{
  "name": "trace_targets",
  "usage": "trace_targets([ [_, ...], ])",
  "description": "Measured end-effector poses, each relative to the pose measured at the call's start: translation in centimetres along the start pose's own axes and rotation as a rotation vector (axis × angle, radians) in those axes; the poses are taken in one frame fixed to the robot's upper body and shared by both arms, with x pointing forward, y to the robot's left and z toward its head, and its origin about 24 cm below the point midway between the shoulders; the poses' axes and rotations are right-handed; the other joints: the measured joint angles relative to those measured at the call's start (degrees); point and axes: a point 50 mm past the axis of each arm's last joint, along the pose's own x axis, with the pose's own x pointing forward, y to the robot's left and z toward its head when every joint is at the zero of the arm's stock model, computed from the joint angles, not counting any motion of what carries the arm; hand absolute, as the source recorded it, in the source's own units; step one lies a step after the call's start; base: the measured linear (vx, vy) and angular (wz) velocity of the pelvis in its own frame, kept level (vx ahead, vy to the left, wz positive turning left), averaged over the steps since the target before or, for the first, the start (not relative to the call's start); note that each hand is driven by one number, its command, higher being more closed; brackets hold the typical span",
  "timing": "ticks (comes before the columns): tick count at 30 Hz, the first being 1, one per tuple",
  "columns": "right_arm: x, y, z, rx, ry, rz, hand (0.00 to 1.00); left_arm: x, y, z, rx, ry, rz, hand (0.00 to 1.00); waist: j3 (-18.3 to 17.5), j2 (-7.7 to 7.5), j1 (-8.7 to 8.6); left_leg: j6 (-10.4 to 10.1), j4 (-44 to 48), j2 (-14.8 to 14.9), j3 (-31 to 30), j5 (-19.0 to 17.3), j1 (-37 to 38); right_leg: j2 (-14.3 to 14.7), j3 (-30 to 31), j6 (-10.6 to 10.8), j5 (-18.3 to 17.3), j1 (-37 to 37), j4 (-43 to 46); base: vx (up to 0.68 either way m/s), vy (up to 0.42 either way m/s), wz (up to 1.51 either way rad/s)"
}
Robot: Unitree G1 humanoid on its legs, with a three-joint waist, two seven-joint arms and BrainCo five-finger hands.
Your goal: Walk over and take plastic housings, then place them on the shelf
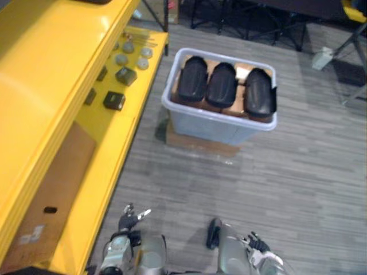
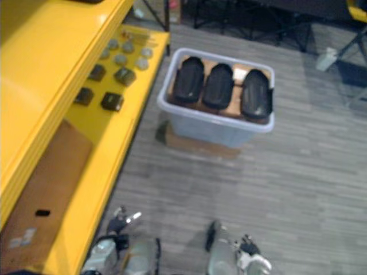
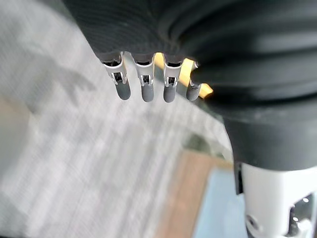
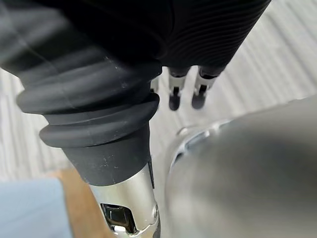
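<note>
Three black plastic housings (image 1: 221, 84) lie side by side in a pale grey bin (image 1: 213, 125) on the floor ahead, to the right of the yellow shelf (image 1: 117, 140). My left hand (image 3: 143, 88) hangs low over the grey floor, far short of the bin, with its fingers straight and nothing in them. My right hand (image 4: 174, 96) hangs the same way, fingers straight and empty, with the floor past them.
The bin stands on a brown board (image 1: 200, 144). On the shelf lie small black boxes (image 1: 114, 101), grey round discs (image 1: 132, 54) and a brown cardboard sheet (image 1: 57, 195). Dark frame legs (image 1: 246, 23) and a white bottle (image 1: 322, 57) stand at the back.
</note>
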Motion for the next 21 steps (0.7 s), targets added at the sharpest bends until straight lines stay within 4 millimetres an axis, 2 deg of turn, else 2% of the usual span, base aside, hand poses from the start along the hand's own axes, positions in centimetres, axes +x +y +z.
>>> trace_targets([
  [1, -0.1, -0.4, 0.0, 0.012, 0.0, -0.012, 0.0, -0.1, -1.3, -0.2, -0.02, 0.01, -0.028, 0.0, -0.5, 0.79, -0.42, -0.5, -2.1, 0.8, -0.1, 0.4, 1.3, 0.9, -0.2, -0.9, -1.5, -0.1, 1.2, 0.32, -0.212, -0.17],
  [3, -0.1, -0.8, 0.1, 0.028, 0.001, -0.024, 0.0, -0.2, -2.5, -0.5, -0.027, 0.034, -0.055, 0.0, -0.7, 1.35, -0.74, -1.6, -5.0, 0.9, -0.2, 0.9, 4.0, 0.6, -0.1, -1.4, -4.1, 0.0, 4.3, 0.28, -0.155, 0.08],
  [4, -0.2, -1.1, 0.0, 0.024, 0.007, -0.024, 0.0, -0.4, -2.9, -1.0, -0.015, 0.063, -0.067, 0.0, -0.8, 1.59, -1.21, -2.0, -6.4, 0.7, -0.4, 1.2, 6.2, 0.0, -0.1, -1.2, -6.6, 0.9, 6.8, 0.29, -0.148, 0.33],
  [6, -0.3, -1.6, -0.6, -0.003, 0.042, -0.035, 0.0, -1.0, -2.5, -2.7, -0.006, 0.13, -0.043, 0.0, -2.6, 1.38, -1.44, -1.8, -5.7, -0.4, -0.9, 1.5, 7.7, -1.8, 0.3, -0.1, -11.8, 1.0, 11.9, 0.23, -0.12, 0.38],
  [7, -0.4, -1.8, -0.8, -0.023, 0.054, -0.042, 0.0, -1.6, -1.9, -4.3, -0.005, 0.195, -0.005, 0.0, -3.9, 1.62, -1.74, -1.0, -1.0, -0.8, -2.2, 2.0, 5.4, -2.3, 0.1, 0.3, -14.5, 1.0, 13.4, 0.17, -0.127, 0.32],
  [8, -0.4, -2.1, -0.8, -0.032, 0.055, -0.052, 0.0, -1.9, -1.5, -4.9, -0.008, 0.221, 0.013, 0.0, -4.7, 2.13, -1.92, -0.1, 2.9, -0.8, -3.1, 2.9, 3.1, -2.2, -0.4, 0.4, -15.5, 1.2, 13.7, 0.2, -0.163, 0.37],
  [9, -0.5, -2.9, -0.6, -0.048, 0.054, -0.082, 0.0, -1.9, -1.2, -5.1, -0.032, 0.231, 0.035, 0.0, -5.1, 2.96, -1.97, 1.0, 11.0, -0.1, -4.3, 7.3, -1.1, -2.0, -1.4, 0.3, -16.5, 2.5, 13.6, 0.13, -0.105, 0.24],
  [10, -0.6, -3.1, -0.5, -0.062, 0.054, -0.09, 0.0, -2.0, -0.9, -5.2, -0.031, 0.237, 0.049, 0.0, -5.2, 3.4, -1.76, 0.4, 13.8, 0.1, -4.9, 10.2, -2.4, -1.7, -1.6, 0.0, -16.8, 3.5, 13.1, 0.24, -0.144, 0.17],
  [11, -0.6, -3.4, -0.5, -0.08, 0.048, -0.104, 0.0, -2.4, 0.5, -6.2, -0.014, 0.272, 0.096, 0.0, -5.2, 4.29, -1.86, -1.8, 18.4, 0.5, -6.4, 18.8, -3.7, -0.4, -1.9, -0.4, -16.6, 7.9, 9.4, 0.17, -0.088, -0.01],
  [12, -0.6, -3.4, -0.6, -0.079, 0.041, -0.109, 0.0, -2.8, 1.2, -6.9, -0.031, 0.297, 0.125, 0.0, -5.1, 3.86, -1.85, -3.0, 19.8, 0.4, -6.9, 22.8, -4.6, -0.5, -2.0, -0.9, -15.7, 9.4, 7.2, 0.31, -0.078, -0.1],
  [13, -0.6, -3.1, -0.7, -0.085, 0.038, -0.105, 0.0, -3.0, 2.0, -7.0, -0.065, 0.294, 0.162, 0.0, -5.1, 4.33, -1.82, -2.7, 20.8, 0.2, -6.1, 18.7, -6.2, 0.0, -2.1, -1.3, -14.3, 12.0, 3.4, 0.23, -0.023, -0.14],
  [14, -0.4, -2.9, -0.2, -0.098, 0.018, -0.103, 0.0, -2.8, 1.8, -6.8, -0.081, 0.286, 0.163, 0.0, -4.9, 4.55, -1.83, -2.6, 17.5, -0.6, -4.3, 14.0, -8.5, -0.2, -2.1, -1.3, -13.3, 13.3, 0.6, 0.32, -0.014, -0.11],
  [15, -0.4, -2.8, 0.0, -0.098, 0.009, -0.102, 0.0, -2.8, 1.8, -6.8, -0.09, 0.284, 0.163, 0.0, -4.8, 4.34, -1.84, -2.4, 14.1, -1.5, -2.9, 12.7, -9.7, -0.7, -2.1, -1.1, -13.0, 13.5, -0.4, 0.23, 0.026, -0.03],
  [16, -0.3, -2.5, 0.3, -0.095, -0.01, -0.107, 0.0, -2.5, 1.6, -6.3, -0.114, 0.265, 0.163, 0.0, -4.1, 3.66, -1.82, -1.9, 5.0, -3.5, -0.3, 12.3, -11.1, -1.7, -2.2, -0.5, -12.6, 14.0, -1.2, 0.22, 0.052, -0.04],
  [17, -0.2, -2.3, 0.5, -0.094, -0.022, -0.105, 0.0, -2.3, 1.5, -6.0, -0.116, 0.251, 0.16, 0.0, -3.7, 3.5, -1.72, -1.8, -0.5, -4.3, 0.5, 13.1, -11.3, -2.1, -2.2, -0.3, -12.6, 14.2, -1.4, 0.21, 0.1, -0.1],
  [18, 0.0, -2.1, 1.4, -0.1, -0.053, -0.105, 0.0, -2.2, 1.4, -5.8, -0.12, 0.242, 0.157, 0.0, -3.0, 4.36, -1.79, 0.5, -11.6, -4.8, 1.4, 19.9, -11.2, -1.4, -2.1, 0.2, -12.8, 14.7, -1.4, 0.18, 0.123, -0.19],
  [19, 0.3, -1.1, 2.0, -0.097, -0.081, -0.088, 0.0, -1.7, 1.3, -4.8, -0.123, 0.209, 0.15, 0.0, -1.5, 2.65, -1.16, 1.2, -11.8, -5.8, 2.8, 19.8, -10.2, -2.2, -0.9, 1.3, -13.2, 14.8, -1.6, 0.15, 0.123, -0.17],
  [20, 0.4, -0.3, 2.3, -0.093, -0.096, -0.07, 0.0, -1.4, 1.6, -4.3, -0.116, 0.19, 0.15, 0.0, -0.9, 1.67, -0.91, 1.3, -12.7, -6.3, 3.0, 19.9, -10.2, -2.7, -1.0, 1.4, -13.1, 14.6, -2.2, 0.13, 0.094, -0.04],
  [21, 0.6, 0.7, 2.9, -0.087, -0.127, -0.051, 0.0, -0.9, 1.9, -3.0, -0.086, 0.14, 0.139, 0.0, 0.2, 0.04, -0.72, 1.6, -13.3, -7.2, 3.0, 20.2, -10.6, -3.3, -1.3, 1.6, -13.0, 14.6, -3.3, 0.12, 0.071, 0.16],
])
